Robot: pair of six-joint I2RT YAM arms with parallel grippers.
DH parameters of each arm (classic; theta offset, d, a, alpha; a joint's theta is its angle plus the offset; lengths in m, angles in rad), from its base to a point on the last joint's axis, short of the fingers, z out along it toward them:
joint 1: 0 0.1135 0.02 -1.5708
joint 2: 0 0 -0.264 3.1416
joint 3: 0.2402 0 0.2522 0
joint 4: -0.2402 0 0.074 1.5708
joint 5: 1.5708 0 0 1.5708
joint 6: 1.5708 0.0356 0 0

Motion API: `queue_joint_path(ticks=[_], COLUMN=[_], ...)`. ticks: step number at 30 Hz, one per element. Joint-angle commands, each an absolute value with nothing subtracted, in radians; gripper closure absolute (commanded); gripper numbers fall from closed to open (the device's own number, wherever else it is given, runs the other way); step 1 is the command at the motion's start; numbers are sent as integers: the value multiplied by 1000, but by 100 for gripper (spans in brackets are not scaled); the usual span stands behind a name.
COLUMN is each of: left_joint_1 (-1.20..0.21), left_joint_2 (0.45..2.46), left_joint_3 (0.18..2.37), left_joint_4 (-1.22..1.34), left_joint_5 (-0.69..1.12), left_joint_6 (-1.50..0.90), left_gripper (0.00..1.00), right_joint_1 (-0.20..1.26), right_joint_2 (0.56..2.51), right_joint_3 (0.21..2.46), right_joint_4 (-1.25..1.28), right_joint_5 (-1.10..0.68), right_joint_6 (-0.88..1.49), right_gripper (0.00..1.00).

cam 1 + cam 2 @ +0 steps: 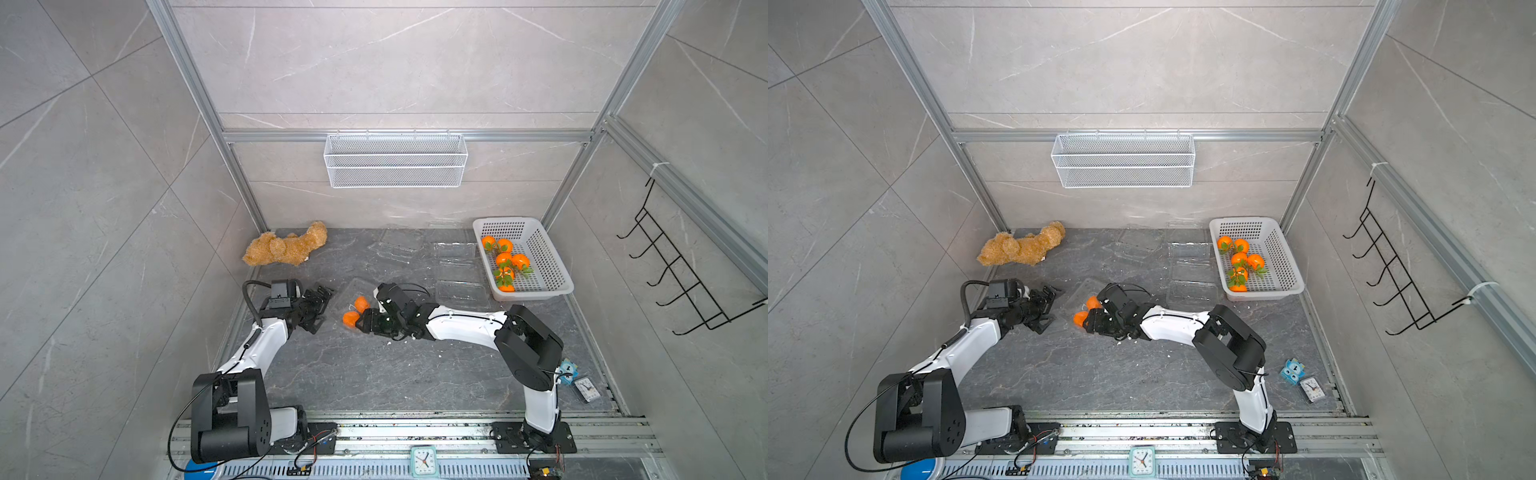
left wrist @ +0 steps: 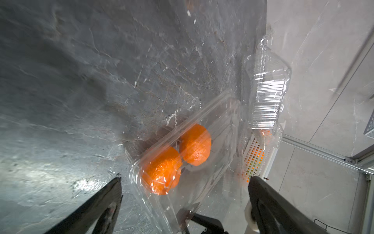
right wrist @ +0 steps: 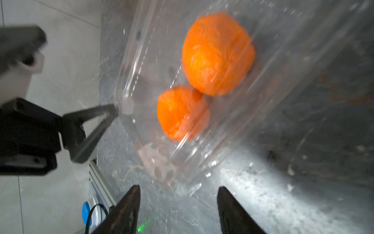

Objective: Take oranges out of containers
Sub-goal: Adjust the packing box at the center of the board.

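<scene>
- Grey stone table [image 1: 374, 374] between tiled walls [image 1: 83, 208]; all the work is near its middle.
- Jaws of the right gripper [image 3: 178, 188] stand partly apart, and nothing is between them. The tips are just in front of the near end of the clear box [image 3: 162, 160].
- Inside it lie the near orange [image 3: 182, 113], closest to the tips, and the far orange [image 3: 218, 54] behind it; they touch each other.
- Jaws of the left gripper [image 2: 185, 177] are spread wide and hold nothing. One of its fingers [image 3: 89, 112] is at a corner of the box; whether it touches, I cannot tell.
- I judge that the step in hand is to pick the near orange. To do it well, the right tips should pass over the wall, not push against it, and take the fruit at its widest part.
- The thin plastic will probably slide easily, so the left gripper should steady the box.
- Whether the box is fully open on top I cannot tell; the plastic is too clear.
- Right arm: elbow raised high, forearm low across the table, wrist bent so the gripper points at the box.
- Left arm: forearm sloping up from its base, gripper facing the box from the opposite side.
- Farther out, six oranges [image 1: 505, 259] lie in the white basket [image 1: 552, 266], with empty clear boxes [image 1: 457, 286] beside it, so this box seems to be the last full one.
</scene>
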State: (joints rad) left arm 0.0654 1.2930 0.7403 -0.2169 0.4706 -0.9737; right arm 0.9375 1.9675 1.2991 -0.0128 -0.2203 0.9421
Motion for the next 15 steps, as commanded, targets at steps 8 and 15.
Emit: queue_joint_path(ticks=[8, 15], left_joint_1=[95, 90], left_joint_2=[1192, 1136], left_joint_3=[705, 547], left_joint_4=[-277, -117], left_joint_5=[472, 509], left_joint_6=[-943, -1084], left_gripper=[1, 1], right_joint_1=[820, 800], right_joint_2=[1932, 2157], right_joint_3=[1559, 1862], right_joint_4=[-375, -507], right_joint_5=[-71, -65], right_joint_6=[573, 376], right_gripper=[9, 0])
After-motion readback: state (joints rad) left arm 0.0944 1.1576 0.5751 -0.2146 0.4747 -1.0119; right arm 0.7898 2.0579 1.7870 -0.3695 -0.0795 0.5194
